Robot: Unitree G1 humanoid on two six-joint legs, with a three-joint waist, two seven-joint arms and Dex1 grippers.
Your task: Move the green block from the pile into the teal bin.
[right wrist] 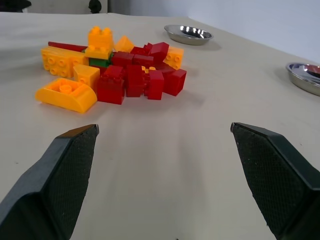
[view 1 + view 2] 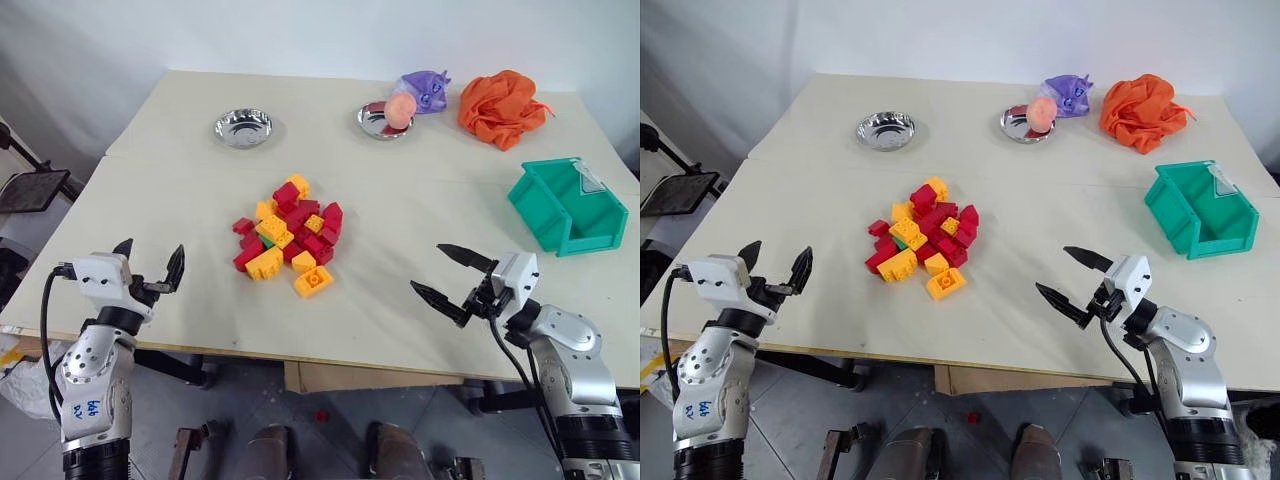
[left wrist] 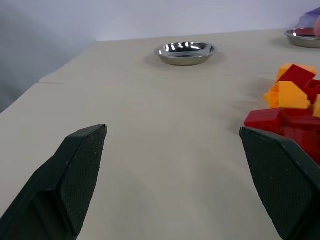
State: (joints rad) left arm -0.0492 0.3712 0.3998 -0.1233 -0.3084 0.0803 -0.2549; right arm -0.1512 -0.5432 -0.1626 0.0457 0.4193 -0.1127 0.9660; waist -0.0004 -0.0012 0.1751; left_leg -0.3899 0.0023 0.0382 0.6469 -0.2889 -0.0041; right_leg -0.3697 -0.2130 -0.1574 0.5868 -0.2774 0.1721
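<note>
The pile (image 2: pixel 290 237) of red and yellow bricks lies in the middle of the table. A sliver of the green block (image 1: pixel 100 62) shows low in the pile, tucked under yellow and red bricks on the side nearer me. The teal bin (image 2: pixel 567 205) stands at the right edge, well apart from the pile. My left gripper (image 2: pixel 152 250) hovers open over the table's front left corner, left of the pile, holding nothing. My right gripper (image 2: pixel 427 267) is open too, near the front edge and right of the pile, pointing towards it with nothing between its fingers.
Two steel bowls (image 2: pixel 243 127) (image 2: pixel 380 120) sit at the back, the right one holding a peach-coloured fruit (image 2: pixel 401 108). A purple toy (image 2: pixel 425 90) and an orange cloth (image 2: pixel 500 108) lie at the back right. Bare table surrounds the pile.
</note>
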